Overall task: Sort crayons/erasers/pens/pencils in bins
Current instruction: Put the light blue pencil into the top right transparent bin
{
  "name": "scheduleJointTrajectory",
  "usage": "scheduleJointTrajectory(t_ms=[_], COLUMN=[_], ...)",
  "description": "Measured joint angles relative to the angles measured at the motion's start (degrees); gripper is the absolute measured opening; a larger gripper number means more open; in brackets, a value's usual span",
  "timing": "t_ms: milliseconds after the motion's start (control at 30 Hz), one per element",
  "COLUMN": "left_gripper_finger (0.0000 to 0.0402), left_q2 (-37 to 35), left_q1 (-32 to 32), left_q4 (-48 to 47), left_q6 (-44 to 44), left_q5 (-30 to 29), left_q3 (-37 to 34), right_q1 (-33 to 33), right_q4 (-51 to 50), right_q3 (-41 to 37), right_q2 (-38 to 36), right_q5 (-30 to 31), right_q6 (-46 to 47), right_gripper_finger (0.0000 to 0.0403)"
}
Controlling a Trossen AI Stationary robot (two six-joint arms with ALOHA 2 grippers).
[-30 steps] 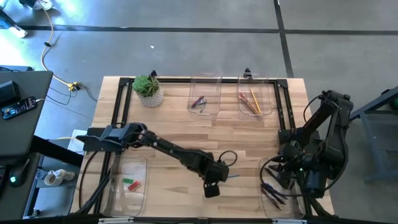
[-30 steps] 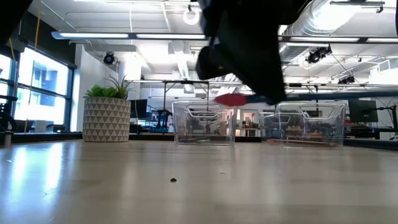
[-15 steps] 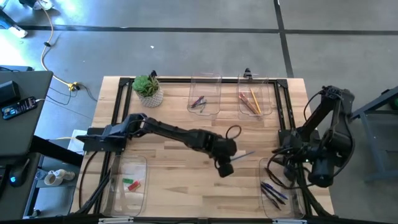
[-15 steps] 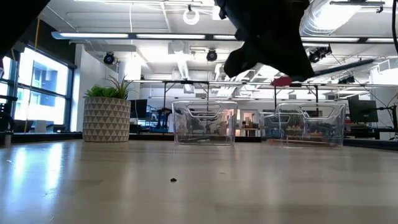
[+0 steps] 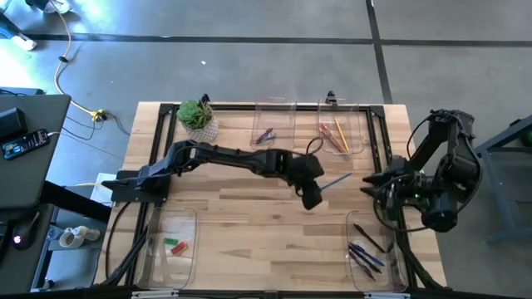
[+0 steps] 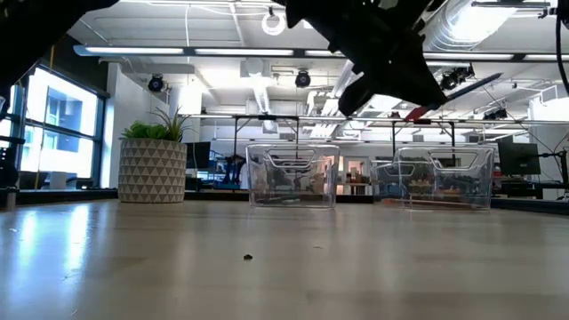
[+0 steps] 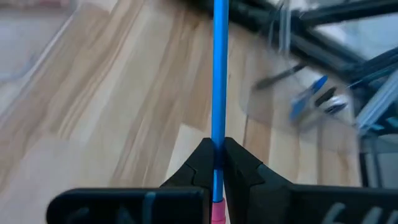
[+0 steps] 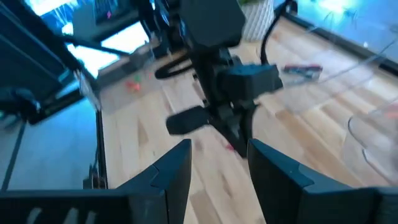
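Left gripper clamped tight on a blue pencil with a pink eraser tip, held above mid-table; in the left wrist view the shaft running straight out between the closed fingers. Moved since a second ago: then low near the front edge of the table, now farther back and right, closer to the two rear bins. Right gripper partly open, holding nothing, at the table's right edge, lifted away from the front right bin over which it hung earlier; pens lying inside that bin. Pencils in the rear right bin, crayons in the rear left, erasers in the front left. In the low view, left arm only a dark shape overhead, pink tip barely showing. Bin contents in the left wrist view blurred.
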Motion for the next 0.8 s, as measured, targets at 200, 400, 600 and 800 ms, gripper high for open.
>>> scheduleJointTrajectory(t_ms=[200, 400, 600, 800], left_gripper_finger=[0.0, 0.0, 0.0, 0.0], left_q2=[0.0, 0.0, 0.0, 0.0], left_q1=[3.78, 8.02, 12.23, 15.69], left_q4=[6.05, 10.64, 13.56, 16.6], left_q6=[2.16, 3.85, 4.51, 5.04], left_q5=[6.84, 12.73, 18.33, 23.75], left_q3=[0.0, 0.0, 0.0, 0.02], right_q1=[-1.34, -5.79, -12.27, -17.79], right_q4=[-0.02, -1.12, -1.95, -1.95], right_q3=[0.0, 0.0, 0.0, 0.0], right_q2=[-1.67, -2.08, -2.05, -2.04], right_q5=[3.76, 3.69, 3.48, 3.21], right_q6=[-0.02, 0.02, 0.03, 0.4], right_gripper_finger=[0.0149, 0.0149, 0.0149, 0.0149])
